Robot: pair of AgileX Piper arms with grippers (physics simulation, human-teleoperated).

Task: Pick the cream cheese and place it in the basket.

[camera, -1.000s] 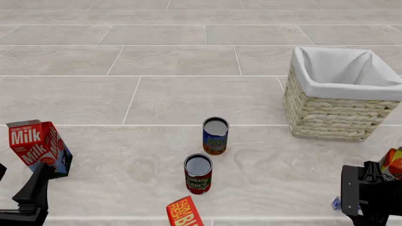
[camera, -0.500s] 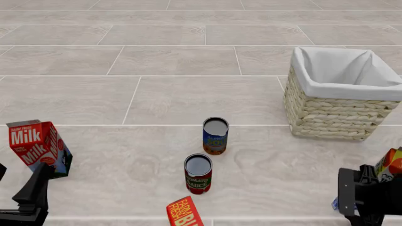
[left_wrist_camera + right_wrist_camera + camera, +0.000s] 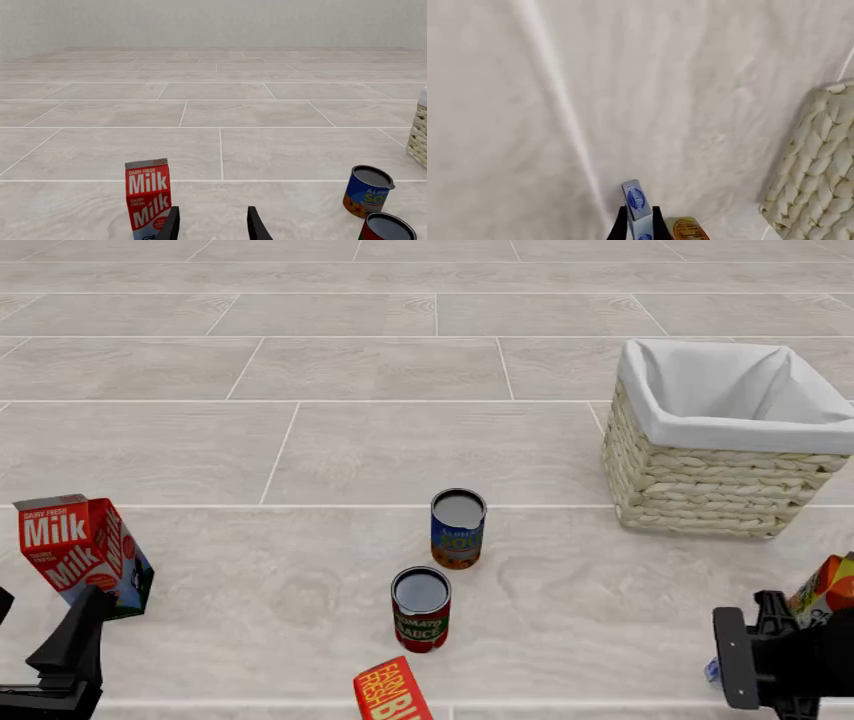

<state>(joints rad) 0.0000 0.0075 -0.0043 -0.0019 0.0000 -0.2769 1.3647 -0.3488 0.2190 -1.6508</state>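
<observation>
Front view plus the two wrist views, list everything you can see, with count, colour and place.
cream cheese: one, pale blue-white with blue oval logo, between the right gripper's fingers, near right
basket: one, straw wicker with white lining, far right
milk carton: one, red and white, near left
blue can: one, blue with orange base, centre
red can: one, red and green, just nearer than the blue can
red-orange box: one, yellow letters, near edge, centre
orange carton: one, orange, near right edge
left gripper: one, black, open, beside the milk carton
right gripper: one, black, shut on the cream cheese
</observation>
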